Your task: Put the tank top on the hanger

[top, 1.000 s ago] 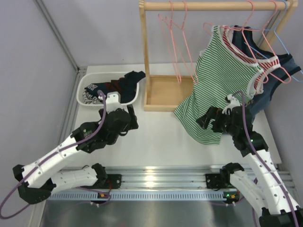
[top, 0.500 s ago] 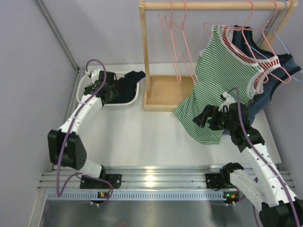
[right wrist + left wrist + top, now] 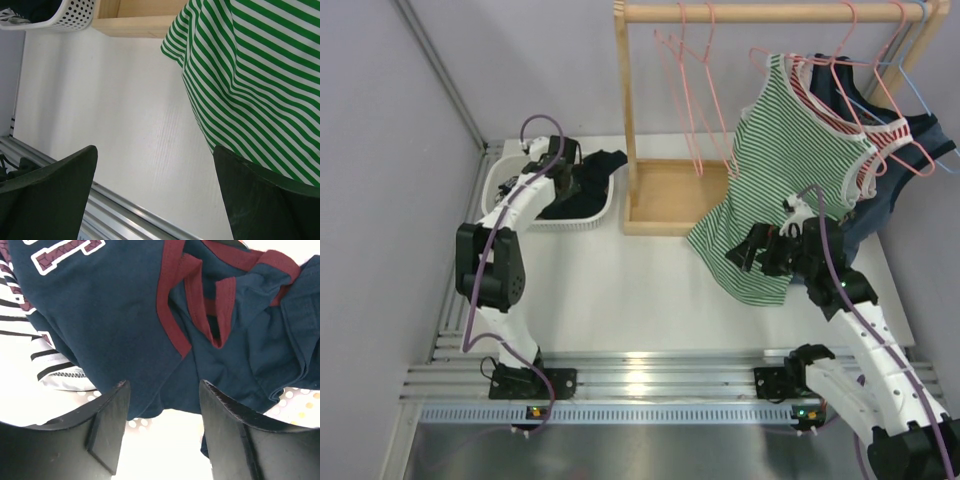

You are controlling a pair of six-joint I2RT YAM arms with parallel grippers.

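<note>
Left gripper [image 3: 563,176] is reached out over the white perforated plastic basket [image 3: 498,192] at the far left of the white table [image 3: 620,285]. The wrist view shows its jaws spread above the cloth with nothing pinched between them. The dark navy sleeveless jersey tank top [image 3: 125,315] lies crumpled inside the basket, its maroon trim folded over and part of the white-edged lettering showing – a black-and-white striped cloth [image 3: 30,367] sits under it. A thin pink wire hanger [image 3: 699,150] hangs bare from the wooden rack [image 3: 630,120], well apart from the basket. Right gripper [image 3: 745,255] hovers just beside the lower hem of the green-and-white striped tank top [image 3: 770,170] hung on the rack – jaws wide apart, only tabletop between them.
</note>
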